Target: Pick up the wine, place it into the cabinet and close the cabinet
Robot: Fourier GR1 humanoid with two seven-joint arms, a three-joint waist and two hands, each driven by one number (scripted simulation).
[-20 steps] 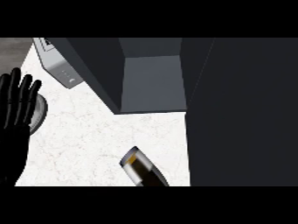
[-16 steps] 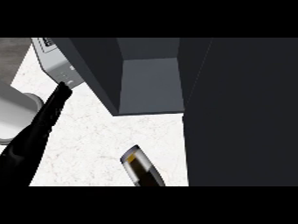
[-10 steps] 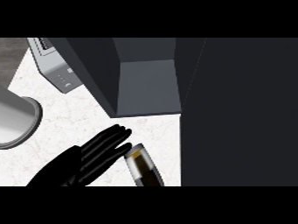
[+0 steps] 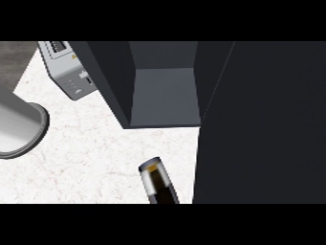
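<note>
The wine bottle (image 4: 159, 184), dark with a pale band near its top, stands on the white counter (image 4: 102, 158) at the view's lower edge. Just behind it is the dark cabinet (image 4: 167, 95), open, with its grey inside showing. The cabinet's dark door (image 4: 271, 124) fills the right side of the view. A grey-white cylinder stands on the counter at the left, well to the left of the bottle. Neither black hand shows.
A small grey appliance (image 4: 70, 72) sits at the back left, against the cabinet's left wall. The counter's left edge runs near the cylinder, with darker floor beyond it.
The left hand stood open at the far left, swept right and down to beside the bottle, and has now left the view. Nothing of its arm remains in view.
</note>
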